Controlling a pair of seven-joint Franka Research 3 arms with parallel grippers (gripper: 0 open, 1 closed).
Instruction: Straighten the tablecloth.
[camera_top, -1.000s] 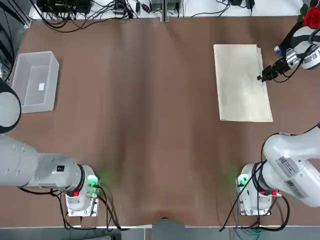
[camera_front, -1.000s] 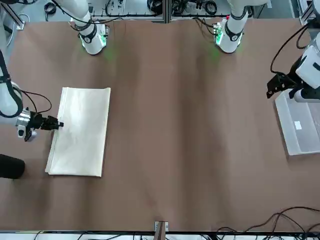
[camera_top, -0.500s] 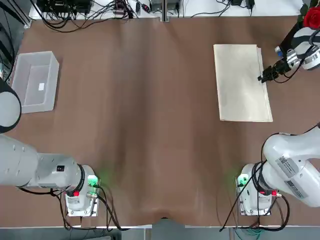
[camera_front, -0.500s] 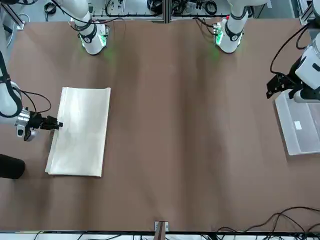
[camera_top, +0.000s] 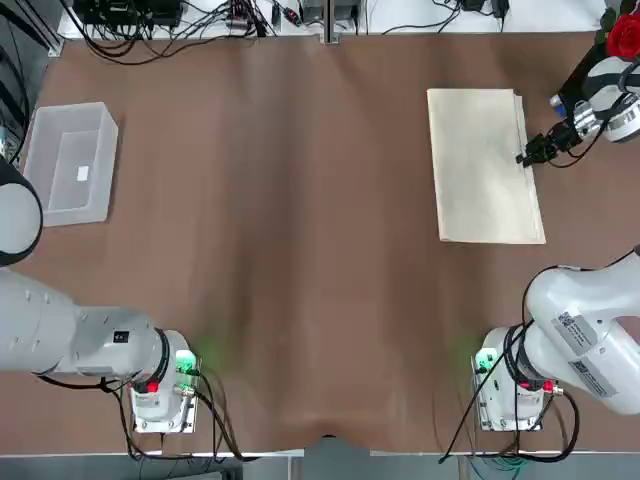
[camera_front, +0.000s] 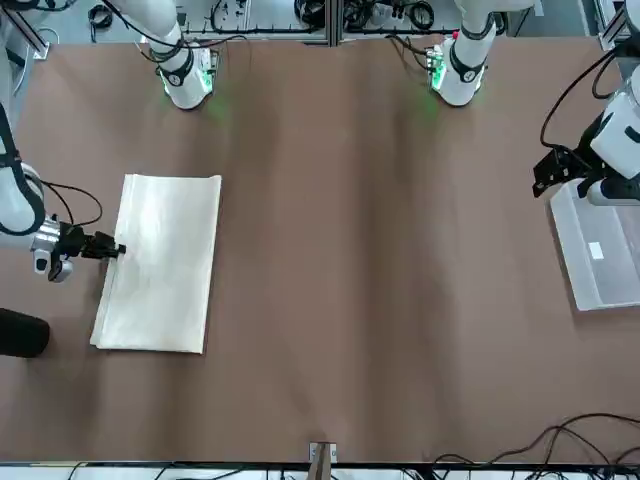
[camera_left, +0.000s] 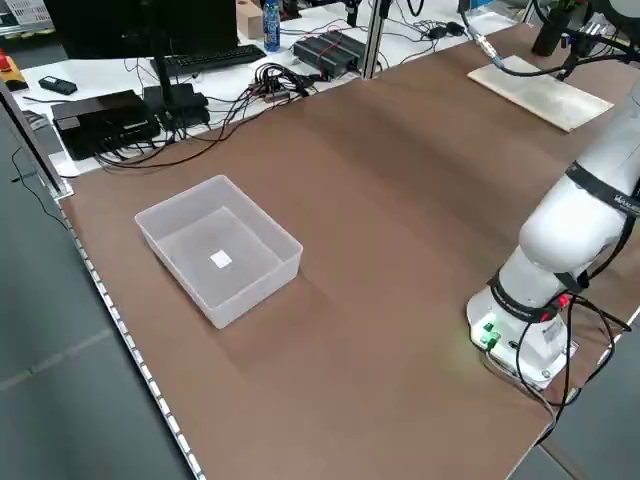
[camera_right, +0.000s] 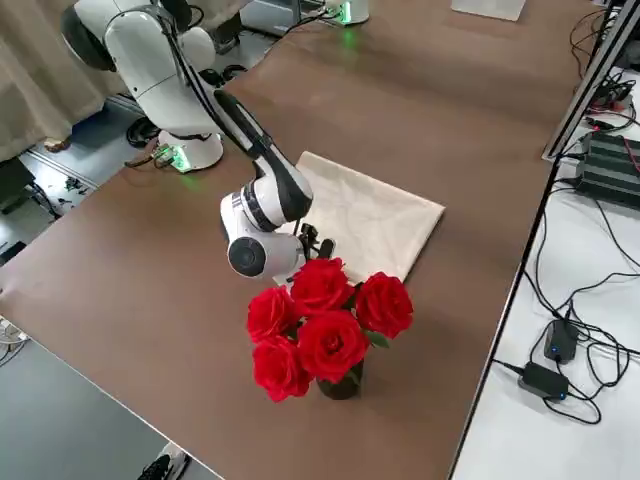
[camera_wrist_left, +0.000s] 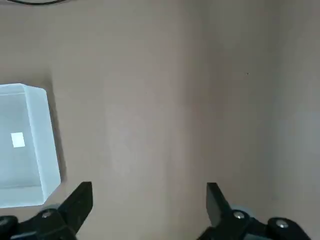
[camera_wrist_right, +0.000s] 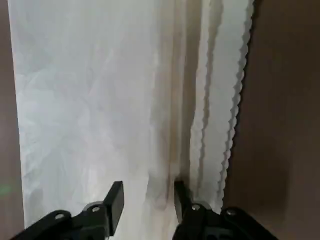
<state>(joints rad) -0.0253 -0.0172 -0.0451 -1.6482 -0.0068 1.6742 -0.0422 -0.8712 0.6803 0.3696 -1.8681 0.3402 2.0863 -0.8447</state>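
Note:
The tablecloth (camera_top: 485, 165) is a cream folded rectangle lying flat on the brown table, far right in the top view and at the left in the front view (camera_front: 160, 262). My right gripper (camera_top: 522, 157) lies low at the middle of its outer long edge. In the right wrist view the gripper (camera_wrist_right: 146, 197) is open, its fingers (camera_wrist_right: 114, 200) partly drawn in and straddling a fold of the cloth (camera_wrist_right: 100, 100) next to the scalloped edge layers. My left gripper (camera_front: 545, 180) hangs open beside the bin, its fingers (camera_wrist_left: 80, 200) spread wide over bare table.
A clear plastic bin (camera_top: 68, 162) sits at the table's left side. A bunch of red roses (camera_right: 325, 320) stands just outside the cloth, close to the right wrist. Cables and electronics line the far edge (camera_left: 300, 60). The arms' bases (camera_top: 160, 385) stand at the near edge.
The right gripper's fingers have drawn a little closer together at the cloth's edge. The left arm and the cloth have not moved.

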